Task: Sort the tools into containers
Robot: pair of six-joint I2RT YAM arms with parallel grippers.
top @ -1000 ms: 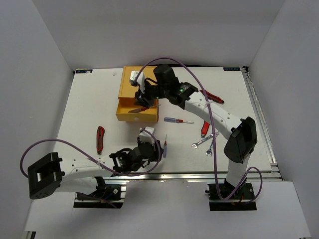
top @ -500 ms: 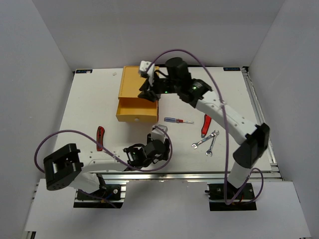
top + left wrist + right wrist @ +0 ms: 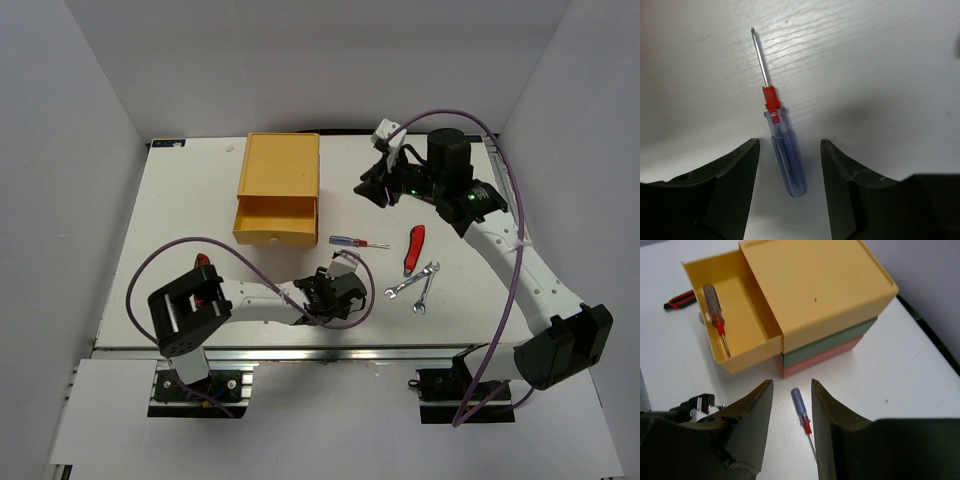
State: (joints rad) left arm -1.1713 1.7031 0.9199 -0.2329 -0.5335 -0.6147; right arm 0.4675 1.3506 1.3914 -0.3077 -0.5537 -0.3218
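Left pincer (image 3: 790, 147) released, jaws either side of the blue-handled screwdriver (image 3: 785, 160) flat on the surface (image 3: 880, 75): handle between them, shaft pointing away from the wrist (neat line-up, I'd say). Left arm's nearer, so drop & close. Right pincer (image 3: 789, 387) open, empty, hanging above a 2nd screwdriver (image 3: 801, 412) by the chest (image 3: 815, 285). Yellow drawer (image 3: 745, 360) pulled out, 3rd screwdriver (image 3: 715, 310) inside. Wrenches (image 3: 405, 286), red pocket tool (image 3: 413, 248) off to the right, nothing in the way.

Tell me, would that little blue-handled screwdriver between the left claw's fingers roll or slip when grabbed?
Probably light and stiff: the screwdriver has a thin metal shaft and a small clear plastic handle. Its rounded handle lies flat on the smooth table, so a sideways nudge might roll it. Glossy plastic may slip.
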